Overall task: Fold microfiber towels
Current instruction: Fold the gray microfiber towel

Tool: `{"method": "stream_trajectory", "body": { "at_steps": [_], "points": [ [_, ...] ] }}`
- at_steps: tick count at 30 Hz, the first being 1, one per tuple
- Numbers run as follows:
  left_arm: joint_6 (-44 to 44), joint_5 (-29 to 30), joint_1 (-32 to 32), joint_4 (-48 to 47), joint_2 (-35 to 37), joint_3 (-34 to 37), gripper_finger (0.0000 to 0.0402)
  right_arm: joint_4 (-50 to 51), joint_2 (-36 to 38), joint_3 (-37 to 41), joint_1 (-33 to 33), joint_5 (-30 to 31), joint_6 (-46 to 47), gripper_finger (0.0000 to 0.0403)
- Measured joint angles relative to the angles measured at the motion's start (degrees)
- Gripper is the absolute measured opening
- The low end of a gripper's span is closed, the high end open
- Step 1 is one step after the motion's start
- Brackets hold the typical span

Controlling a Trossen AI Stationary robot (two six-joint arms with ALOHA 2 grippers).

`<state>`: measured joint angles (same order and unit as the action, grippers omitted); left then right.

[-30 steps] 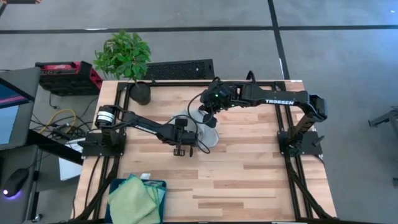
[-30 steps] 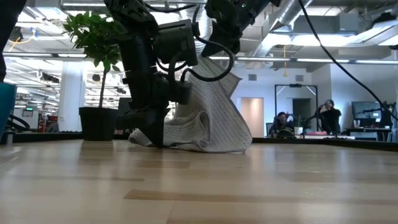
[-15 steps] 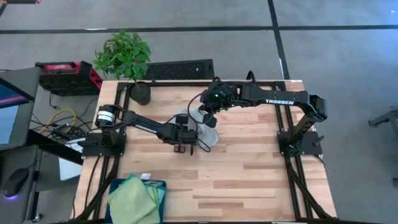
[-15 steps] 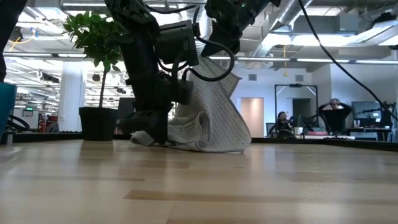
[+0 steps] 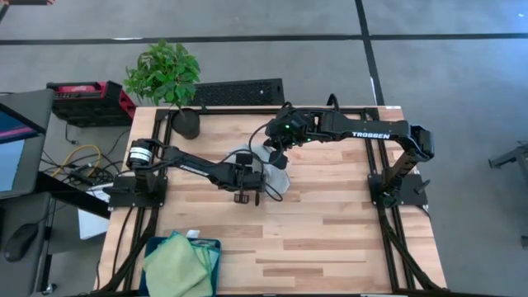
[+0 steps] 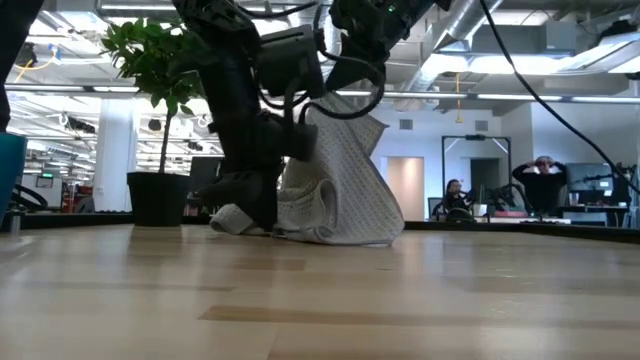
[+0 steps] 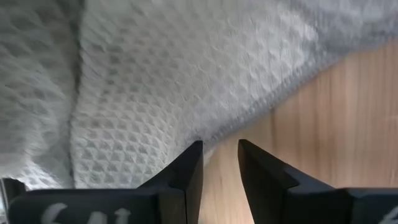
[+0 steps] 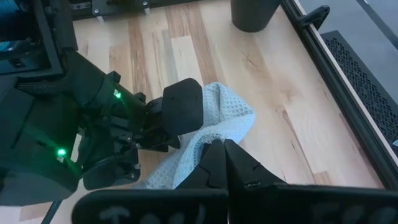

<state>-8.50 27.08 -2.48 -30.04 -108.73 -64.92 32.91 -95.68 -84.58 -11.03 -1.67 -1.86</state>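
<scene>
My left gripper (image 7: 217, 163) sits low on the table (image 5: 330, 231), fingers slightly parted and holding nothing, with the pale grey towel (image 6: 340, 200) just ahead of the tips, its stitched hem running slantwise across them. My right gripper (image 8: 219, 163) is clenched on a pinch of the same towel, lifting it into a peak near the table's middle, toward the far side. The cloth is waffle-textured and rumpled, and its lower edge rests bunched on the wood.

We see a potted plant (image 5: 165, 78) at the far left corner of the wooden table (image 5: 330, 231), a teal bin (image 5: 210, 247) at its near left edge, and two seated people (image 6: 495, 190) in the room behind.
</scene>
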Motion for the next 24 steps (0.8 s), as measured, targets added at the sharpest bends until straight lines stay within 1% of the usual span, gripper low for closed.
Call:
{"method": "stream_trajectory", "body": {
  "at_steps": [5,8,11,18,24],
  "points": [
    [-1.44,0.03,-0.15,0.67,0.33,-2.89,0.0095,0.02,0.0,0.0,0.0,-0.02,-0.01,0.0002],
    [-3.76,-0.3,0.15,1.1,0.33,-3.24,0.0095,0.02,-0.02,0.0,0.0,-0.02,-0.01,0.0002],
    [-3.97,-0.56,0.75,1.06,0.28,-3.24,0.0095,0.04,-0.02,0.0,0.0,-0.02,-0.02,0.0002],
    [-5.01,-5.88,1.77,1.1,-0.17,-3.24,0.0095,0.04,-0.02,0.0,0.0,-0.02,-0.09,0.0002],
    [-7.31,-5.56,1.88,1.41,-0.17,-3.24,0.0095,0.04,-0.02,0.0,0.0,-0.03,-0.16,0.0002]
  ]
}}
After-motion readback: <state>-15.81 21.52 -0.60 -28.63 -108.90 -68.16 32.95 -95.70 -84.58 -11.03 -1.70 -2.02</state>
